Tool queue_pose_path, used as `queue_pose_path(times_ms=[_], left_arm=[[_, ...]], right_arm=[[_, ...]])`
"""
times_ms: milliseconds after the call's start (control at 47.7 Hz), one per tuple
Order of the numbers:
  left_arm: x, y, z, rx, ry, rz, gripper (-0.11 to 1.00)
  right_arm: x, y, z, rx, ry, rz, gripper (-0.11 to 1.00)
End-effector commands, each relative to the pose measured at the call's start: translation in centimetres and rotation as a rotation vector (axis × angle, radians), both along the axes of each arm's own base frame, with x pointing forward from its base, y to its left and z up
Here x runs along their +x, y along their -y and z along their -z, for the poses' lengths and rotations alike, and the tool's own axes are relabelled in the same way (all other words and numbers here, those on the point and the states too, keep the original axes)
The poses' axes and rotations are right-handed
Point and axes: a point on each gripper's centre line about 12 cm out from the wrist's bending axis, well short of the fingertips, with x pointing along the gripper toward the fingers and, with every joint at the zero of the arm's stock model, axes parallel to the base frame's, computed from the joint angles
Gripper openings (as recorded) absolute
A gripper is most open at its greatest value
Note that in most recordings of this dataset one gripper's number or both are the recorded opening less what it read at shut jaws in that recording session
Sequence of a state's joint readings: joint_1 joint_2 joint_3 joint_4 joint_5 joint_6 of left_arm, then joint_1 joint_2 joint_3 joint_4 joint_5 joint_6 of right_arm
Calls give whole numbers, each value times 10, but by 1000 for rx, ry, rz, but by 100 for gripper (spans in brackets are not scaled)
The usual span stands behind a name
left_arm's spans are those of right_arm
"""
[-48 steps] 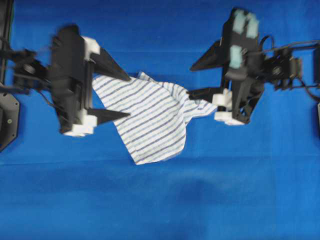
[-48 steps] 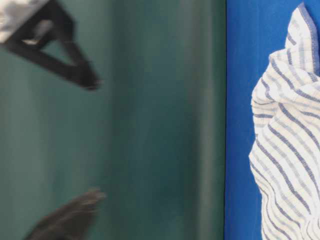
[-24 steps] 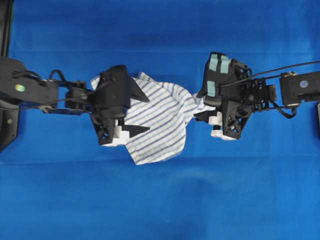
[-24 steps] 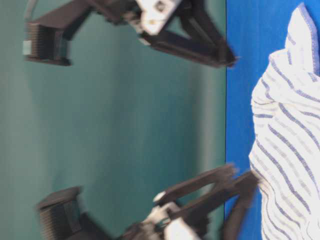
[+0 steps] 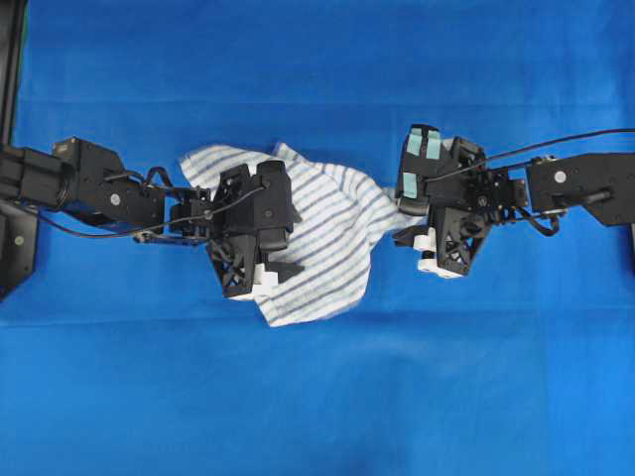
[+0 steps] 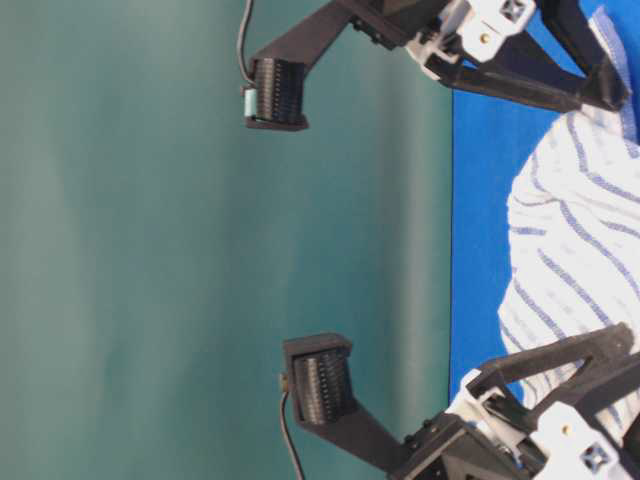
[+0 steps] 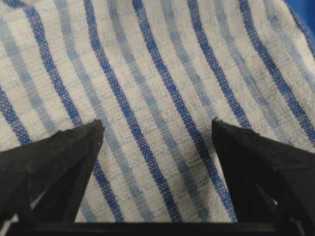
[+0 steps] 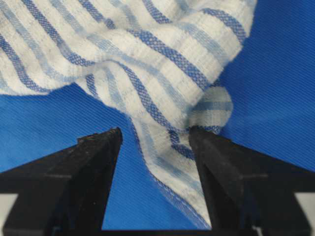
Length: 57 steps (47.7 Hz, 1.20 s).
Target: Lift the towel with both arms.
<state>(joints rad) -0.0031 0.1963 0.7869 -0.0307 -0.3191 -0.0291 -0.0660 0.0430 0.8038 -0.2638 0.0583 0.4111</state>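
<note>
Towel (image 5: pixel 327 243) lies rumpled on the blue counter (image 5: pixel 317 397), about mid-scene, between the two arms. White cloth, blue-grey stripes, folds bunched toward its right corner.

Left tool (image 7: pixel 157 130): fingers spread wide, tips pointing down at the striped cloth. Wrist view shows both fingers (image 7: pixel 59 152) over flat fabric, the cloth filling the gap between them. Nothing pinched. Whether the tips actually touch the cloth cannot be told. From overhead, the left tool (image 5: pixel 268 243) sits over the towel's left half, covering part of it.

Right tool (image 8: pixel 155 135): also spread wide. In the wrist view a narrow corner of the towel (image 8: pixel 147 64) runs down between the fingers, lying close against the inner face of the finger on the picture's right (image 8: pixel 216 162); the other finger is clear of it, over bare counter. Not closed on the cloth. Overhead, the right tool (image 5: pixel 422 223), carrying pale teal tape patches (image 5: pixel 422 159), sits at the towel's right corner.
</note>
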Motion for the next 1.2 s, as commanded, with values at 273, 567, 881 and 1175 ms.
queue_pose_path(times_ms=[273,567,881,1175], left_arm=[[5,1,-3,-12,0,-8,68],[4,1,-3,-12,-26,-6,2],[0,-2,-49,-12,12,-11,2],[-11,-3,-122,-16,78,-9,2]], right_arm=[[8,0,2,5,22,-4,58],[9,0,1,4,24,-5,4],[20,1,-25,1,89,4,4],[20,-5,-105,-22,177,18,4]])
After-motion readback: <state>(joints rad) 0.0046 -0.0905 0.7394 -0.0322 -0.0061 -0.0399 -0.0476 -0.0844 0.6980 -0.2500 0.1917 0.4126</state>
